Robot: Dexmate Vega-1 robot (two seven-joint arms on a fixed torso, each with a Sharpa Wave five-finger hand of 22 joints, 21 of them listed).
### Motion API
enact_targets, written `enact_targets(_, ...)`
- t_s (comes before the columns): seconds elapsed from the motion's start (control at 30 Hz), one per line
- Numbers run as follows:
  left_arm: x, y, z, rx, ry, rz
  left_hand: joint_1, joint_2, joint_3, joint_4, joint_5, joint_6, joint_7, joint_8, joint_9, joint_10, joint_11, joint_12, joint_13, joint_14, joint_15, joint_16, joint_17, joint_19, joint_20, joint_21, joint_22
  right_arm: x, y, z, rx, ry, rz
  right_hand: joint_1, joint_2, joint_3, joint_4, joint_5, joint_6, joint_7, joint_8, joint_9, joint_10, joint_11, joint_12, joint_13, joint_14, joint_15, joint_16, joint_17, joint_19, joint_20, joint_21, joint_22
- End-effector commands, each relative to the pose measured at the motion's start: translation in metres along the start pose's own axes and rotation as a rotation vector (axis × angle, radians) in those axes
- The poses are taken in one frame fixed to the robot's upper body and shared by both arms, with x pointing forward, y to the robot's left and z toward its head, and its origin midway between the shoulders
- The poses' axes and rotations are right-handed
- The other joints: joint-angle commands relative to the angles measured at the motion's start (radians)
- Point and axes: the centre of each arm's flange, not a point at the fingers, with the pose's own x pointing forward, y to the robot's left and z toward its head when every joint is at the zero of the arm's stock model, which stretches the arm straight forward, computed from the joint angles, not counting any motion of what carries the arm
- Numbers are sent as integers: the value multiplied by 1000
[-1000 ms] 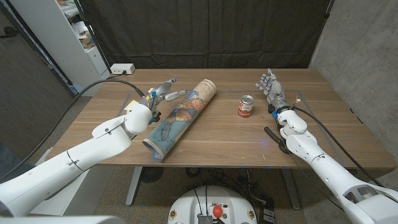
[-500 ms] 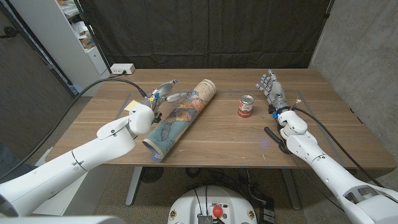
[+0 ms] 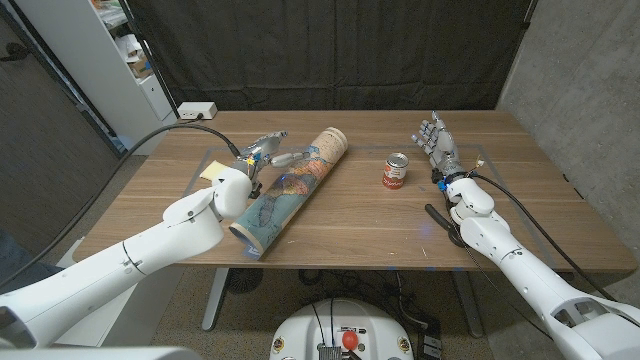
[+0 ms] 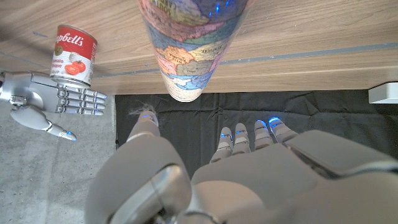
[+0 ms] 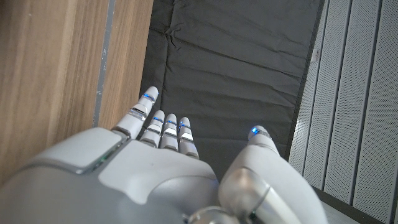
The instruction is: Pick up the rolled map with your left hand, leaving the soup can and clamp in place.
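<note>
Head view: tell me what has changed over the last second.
The left hand has moved a little down and toward the rolled map, its fingers spread open over the roll, not yet gripping it. The map, the soup can and the right hand have stayed where they were.
</note>
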Motion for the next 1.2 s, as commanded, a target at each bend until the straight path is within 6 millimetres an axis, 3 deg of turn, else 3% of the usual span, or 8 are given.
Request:
enact_targets(0.03, 0, -4, 4, 63, 15, -12, 12, 4, 1, -6, -6, 11, 8, 3, 5, 3, 5, 9, 2, 3, 3, 6, 5, 1, -6, 4, 3, -1, -1, 0, 2, -1, -3, 6, 4, -2, -1, 10, 7, -2, 4, 5, 8, 5, 4, 5, 9, -2, 2, 1, -1, 2, -3, 4)
enact_targets(0.47, 1, -10, 8, 91, 35, -23, 13, 5, 0, -8, -6, 19, 22, 4, 5, 5, 7, 9, 2, 8, 7, 7, 5, 4, 4, 5, 3, -2, -3, -1, 7, -1, -5, 5, 5, -3, -2, 10, 9, -2, 4, 5, 10, 4, 4, 5, 8, -2, 1, 0, -1, 2, -2, 4)
enact_targets(1.2, 1, -24, 10, 96, 41, -63, 9, 5, -4, -9, -6, 18, 18, 0, 5, 5, 10, 8, 2, 7, 13, 4, 5, 1, 10, 3, 3, -6, -6, -1, 10, -4, -10, 5, 6, -5, -3, 11, 13, -2, 4, 6, 13, 5, 4, 5, 10, -1, 2, -2, -2, 2, -2, 4)
